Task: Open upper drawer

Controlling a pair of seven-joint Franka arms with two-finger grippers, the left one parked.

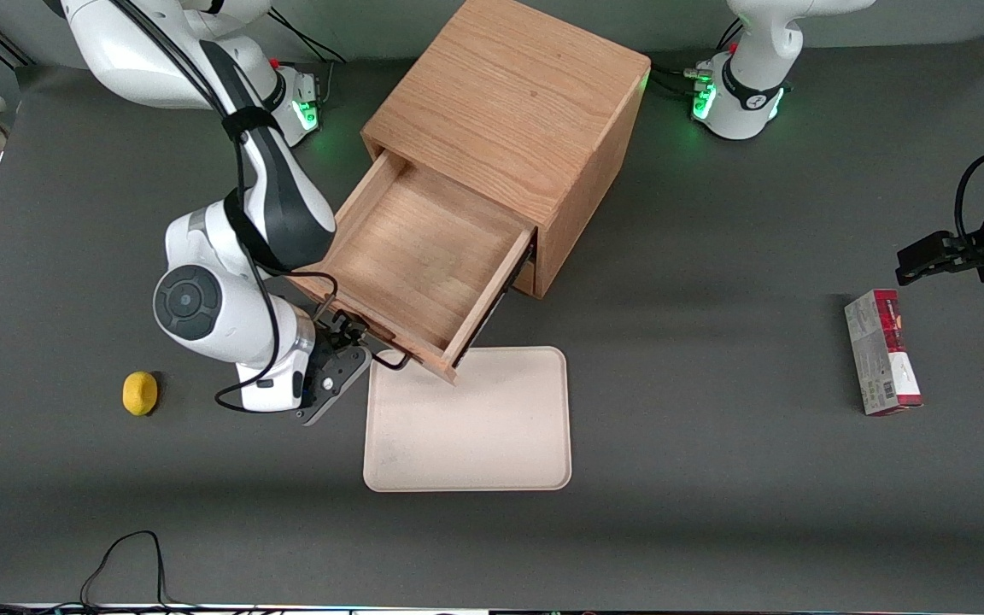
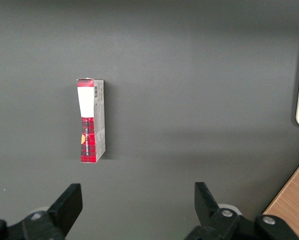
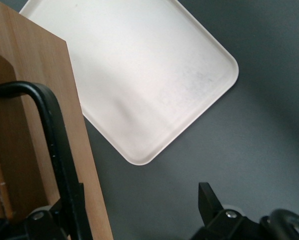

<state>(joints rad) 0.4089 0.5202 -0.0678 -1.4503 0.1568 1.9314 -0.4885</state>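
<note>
The oak cabinet (image 1: 509,111) stands at the middle of the table. Its upper drawer (image 1: 415,248) is pulled far out, and its shallow light-wood interior is empty. The drawer's front panel (image 3: 44,100) and dark bar handle (image 3: 54,145) fill one side of the right wrist view. My right gripper (image 1: 354,340) is open at the drawer front, at the end nearer the working arm. One finger (image 3: 72,210) sits by the handle and the other finger (image 3: 208,200) is over bare table. The gripper (image 3: 139,212) holds nothing. The lower drawer is hidden under the open one.
A cream tray (image 1: 468,418) lies just in front of the open drawer, nearer the front camera; it also shows in the right wrist view (image 3: 139,75). A yellow lemon (image 1: 140,393) lies toward the working arm's end. A red box (image 1: 881,350) lies toward the parked arm's end.
</note>
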